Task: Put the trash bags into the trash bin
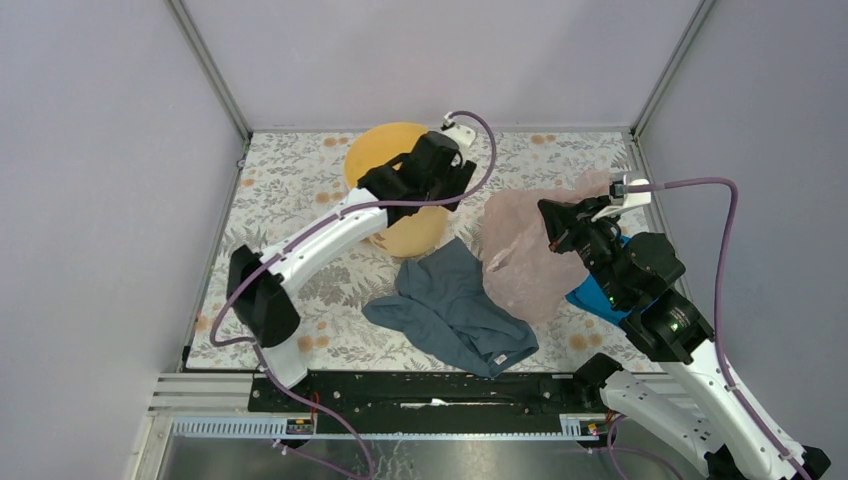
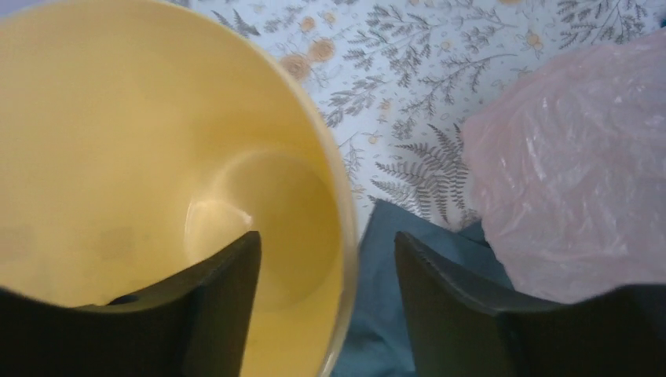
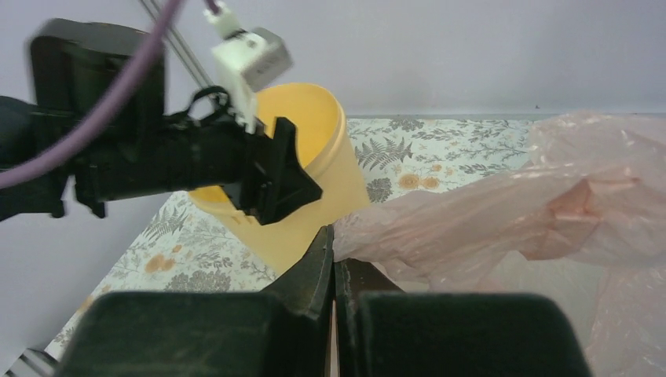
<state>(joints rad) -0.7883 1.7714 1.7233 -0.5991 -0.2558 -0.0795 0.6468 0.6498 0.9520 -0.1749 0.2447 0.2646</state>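
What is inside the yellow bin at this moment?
In the yellow bin only bare floor and wall show; the pink bag is outside it. The left gripper has one of its jaws inside the rim, covering the near part of the interior.

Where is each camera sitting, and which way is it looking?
Top camera: above and behind the arms, looking down at the floral table; both arms show.
Left wrist camera: on the left gripper, looking down into the yellow bin; its two open fingers show.
Right wrist camera: on the right gripper, looking across at the bin; its shut fingers pinch the pink trash bag.
Both wrist views share the bin and bag.
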